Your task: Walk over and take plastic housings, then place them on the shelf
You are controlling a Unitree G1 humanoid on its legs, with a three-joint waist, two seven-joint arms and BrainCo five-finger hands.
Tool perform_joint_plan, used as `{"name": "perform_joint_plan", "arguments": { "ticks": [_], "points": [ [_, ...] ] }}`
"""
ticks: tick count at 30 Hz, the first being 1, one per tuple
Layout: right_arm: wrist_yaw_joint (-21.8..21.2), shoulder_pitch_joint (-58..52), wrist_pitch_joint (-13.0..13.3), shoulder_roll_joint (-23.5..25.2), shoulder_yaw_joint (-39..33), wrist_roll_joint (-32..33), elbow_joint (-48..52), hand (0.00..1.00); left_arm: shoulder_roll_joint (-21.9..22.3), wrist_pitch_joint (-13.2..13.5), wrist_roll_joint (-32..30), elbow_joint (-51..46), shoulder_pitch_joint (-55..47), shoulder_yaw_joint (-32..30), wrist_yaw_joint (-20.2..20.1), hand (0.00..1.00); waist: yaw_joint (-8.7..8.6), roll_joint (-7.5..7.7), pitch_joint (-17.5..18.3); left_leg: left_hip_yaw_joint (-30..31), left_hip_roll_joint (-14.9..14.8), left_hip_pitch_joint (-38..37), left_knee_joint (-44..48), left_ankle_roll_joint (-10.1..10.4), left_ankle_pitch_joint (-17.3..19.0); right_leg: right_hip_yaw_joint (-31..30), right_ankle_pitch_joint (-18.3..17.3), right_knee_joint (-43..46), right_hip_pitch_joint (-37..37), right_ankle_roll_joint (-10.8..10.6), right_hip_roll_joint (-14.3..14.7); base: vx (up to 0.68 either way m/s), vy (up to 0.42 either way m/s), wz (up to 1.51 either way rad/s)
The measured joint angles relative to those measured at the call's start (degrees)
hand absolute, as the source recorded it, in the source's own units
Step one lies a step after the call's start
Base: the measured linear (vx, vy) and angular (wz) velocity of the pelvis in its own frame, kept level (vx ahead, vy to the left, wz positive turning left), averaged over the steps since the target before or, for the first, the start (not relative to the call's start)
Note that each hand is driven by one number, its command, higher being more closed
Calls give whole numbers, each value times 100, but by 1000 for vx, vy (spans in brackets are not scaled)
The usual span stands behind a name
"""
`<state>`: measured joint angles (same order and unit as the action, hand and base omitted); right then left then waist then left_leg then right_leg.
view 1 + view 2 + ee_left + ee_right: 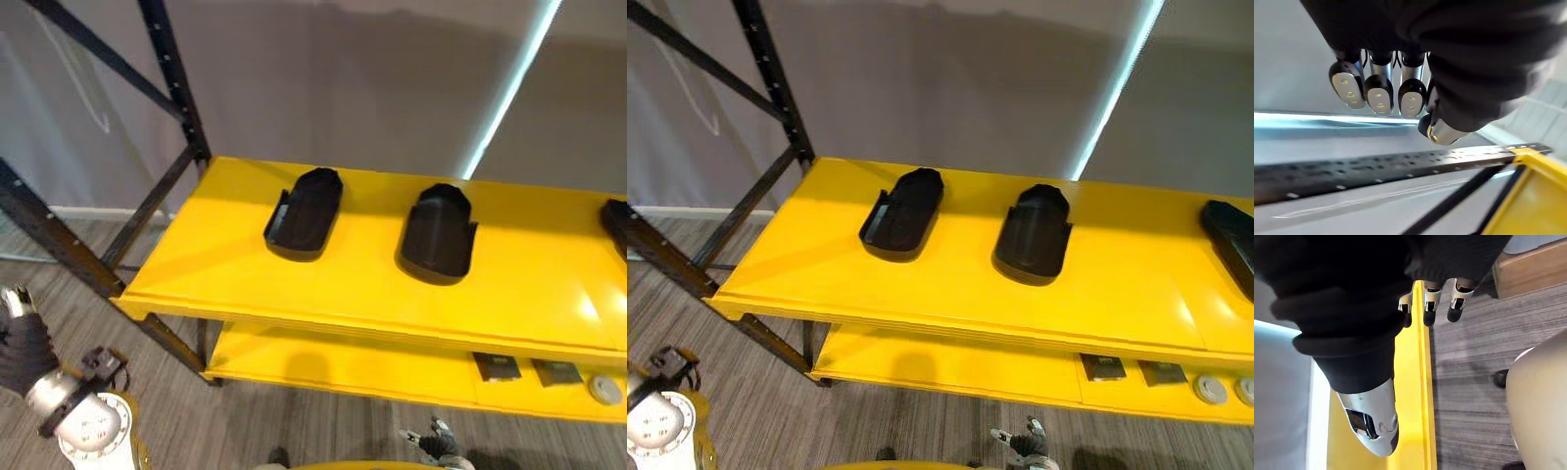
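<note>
Right up close, the left hand point(1410, 93) hangs with its fingers point(1347, 83) straight and relaxed, nothing in them, a black perforated rail point(1352, 171) of the rack just past the tips. Over to the right hand point(1371, 416): fingers loose as well, nothing held, dangling beside the yellow edge above the grey plank floor point(1474, 382).

Now the view from the head. The yellow shelf point(225, 264) spreads out below, and here are the plastic housings, all lying on its top board. The left housing point(306, 211) lies hollow side up near the back. The middle housing point(438, 235) sits well apart to its right, hollow side up. A third housing point(1229, 240) peeks in at the right edge. On the lower board point(323, 357) lie some small dark square parts point(498, 367) and a round grey disc point(606, 390).

So where are we? Hands empty, housings resting on the shelf, neither hand near them: I read this as the gap between a placing and the next fetch, not a grasp under way. If more housings are wanted, the next move calls for a turn away from the rack and a walk to the supply. The bare yellow stretches at the front left and between the middle and third housings look like the roomiest spots for the next one.
</note>
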<state>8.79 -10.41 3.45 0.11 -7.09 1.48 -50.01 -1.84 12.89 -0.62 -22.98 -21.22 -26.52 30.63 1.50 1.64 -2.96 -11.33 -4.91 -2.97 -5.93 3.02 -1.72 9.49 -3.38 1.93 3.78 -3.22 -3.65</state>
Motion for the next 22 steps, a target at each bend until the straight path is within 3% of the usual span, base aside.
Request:
{"name": "perform_joint_plan", "arguments": {
  "ticks": [1, 2, 5, 10, 14, 22],
  "points": [
    [-2, 9, -10, 7, 22, 0, 17, 0, 10, -152, -74, 297, -36, 42, -174, 100, 43, 13, 10, -7, 2, 12, 1, 2, -1, 11, -3, 0, 2, -4, -6, 1, 15, 8],
    [-15, -1, -33, 27, 52, -6, 99, 0, 25, -474, -361, 1002, -32, 206, -456, 0, 127, 35, 20, -26, 7, 18, 3, 4, -3, 10, -2, 2, 7, -5, -16, 0, 0, 0],
    [-42, 4, -147, 135, 90, -6, 242, 0, 165, -880, -509, 2373, -15, 447, -1062, 0, 105, 117, 55, -68, 32, -67, 32, 6, -92, -7, -23, 29, 27, -36, -49, 59, 22, -4],
    [-136, 44, -218, 162, 115, -7, 286, 0, 341, -1069, -520, 4192, 142, 858, -1547, 0, 93, 236, 112, -330, 52, -208, 36, -23, -59, -205, -41, 95, 20, -54, -75, 40, 21, -23],
    [-129, -5, -229, 169, 88, -7, 388, 0, 415, -1117, -527, 5251, 506, 964, -1563, 0, 81, 158, 91, -454, 91, -281, 20, -61, -28, -323, -74, 182, -22, -62, -115, -16, 22, -16],
    [-115, -3, -228, 164, -152, -3, 314, 0, 441, -1100, -581, 6096, 751, 1094, -1573, 0, 76, 43, 80, -566, 120, -299, -2, -54, -1, -421, -81, 176, -105, -66, -133, -27, 15, -7]
  ]
}}
